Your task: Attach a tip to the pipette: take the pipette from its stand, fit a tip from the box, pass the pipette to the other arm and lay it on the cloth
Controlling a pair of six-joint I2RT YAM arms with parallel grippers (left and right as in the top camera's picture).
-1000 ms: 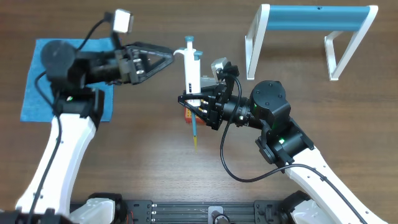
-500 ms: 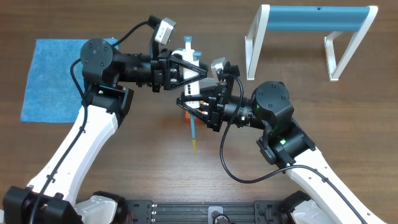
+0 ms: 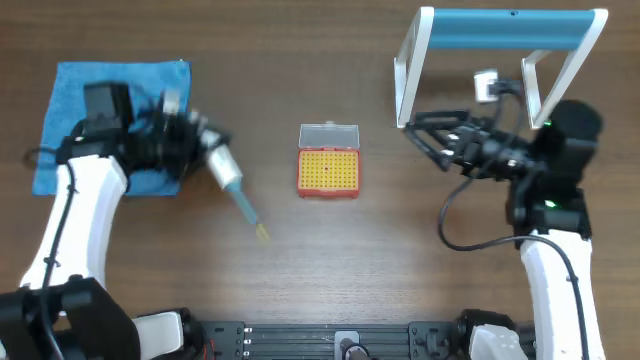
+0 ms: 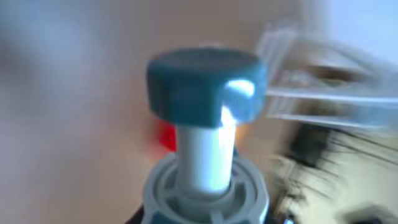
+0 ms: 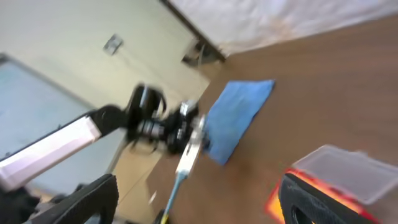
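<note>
The left gripper is clamped on a white pipette with a teal lower shaft, right by the edge of the flat blue square cloth that faces the middle of the dark wood-grain table. The pipette slants away from the gripper toward the middle of the table, with a thin yellow tip fitted on its far end. Its body is past the cloth's edge rather than over it, and from the right wrist view it hangs tilted, tip end lowest, just beside the cloth's corner. I cannot tell whether the tip touches the wood. The left wrist view looks straight at the pipette's round teal plunger knob on its white stem, seated between that arm's own fingers. The red plastic tip box packed with yellow tips sits near the table's middle, well apart from both arms, its clear lid folded open behind it. The right gripper is over on the right with nothing in it, its two dark fingers spread wide, close beside the near leg of the white-framed stand with the light blue top bar. The stand is at the far right corner of the table.
</note>
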